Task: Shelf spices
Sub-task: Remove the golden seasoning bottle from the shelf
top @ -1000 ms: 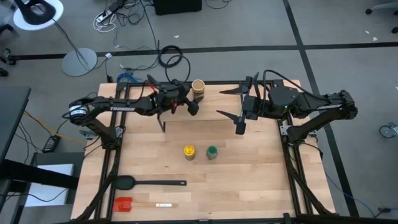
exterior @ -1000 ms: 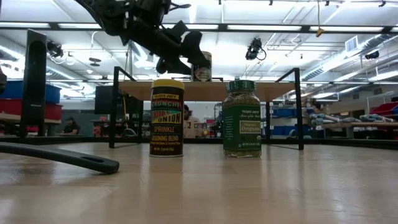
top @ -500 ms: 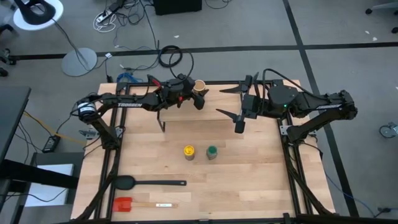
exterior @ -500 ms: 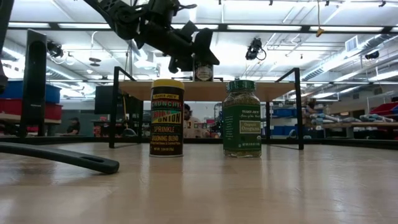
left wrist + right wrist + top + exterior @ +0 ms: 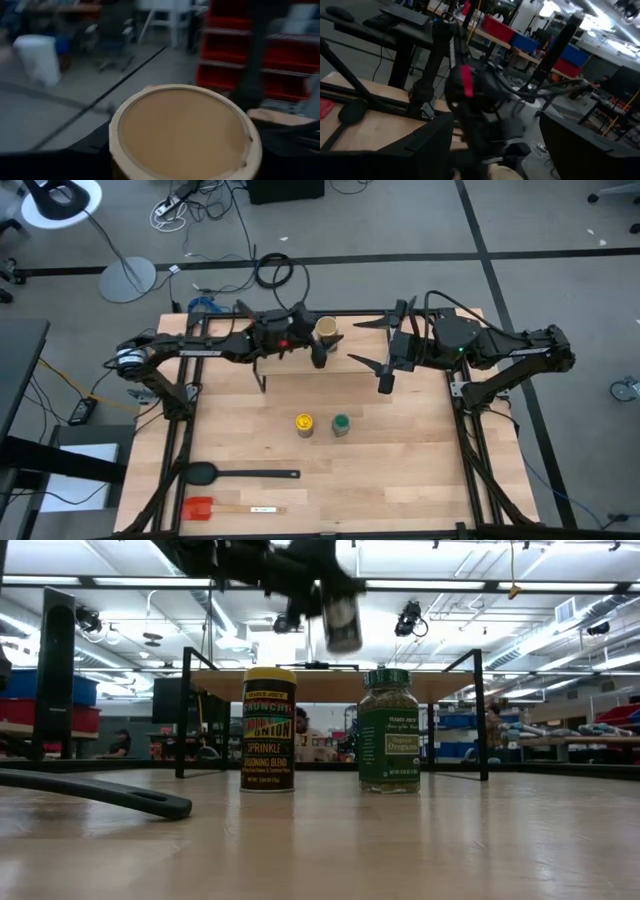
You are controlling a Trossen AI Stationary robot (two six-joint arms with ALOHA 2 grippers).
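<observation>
On the big wooden table [image 5: 400, 470] the shelf [image 5: 345, 350] stands along the far edge, a low light-wood board on thin black legs, and from where I stand it carries nothing settled yet. I would say the job is barely begun: the yellow-lidded jar [image 5: 303, 424] and the green-lidded jar [image 5: 341, 425] stand upright side by side on the tabletop in front of the shelf, untouched, with the black spoon [image 5: 240, 474] and red spatula [image 5: 228, 508] lying well apart near the front edge. The third, the tan-topped jar [image 5: 326, 329], is up in the air over the shelf's back edge, carried by the left gripper [image 5: 318, 340], whose fingers sit moderately spread and closed around the jar's body; its wrist camera looks straight down on the round beige lid. From table level the jar hangs above the board, not resting on it. The right gripper [image 5: 385, 375] waits over the shelf's right part, fingers apart and holding nothing.
</observation>
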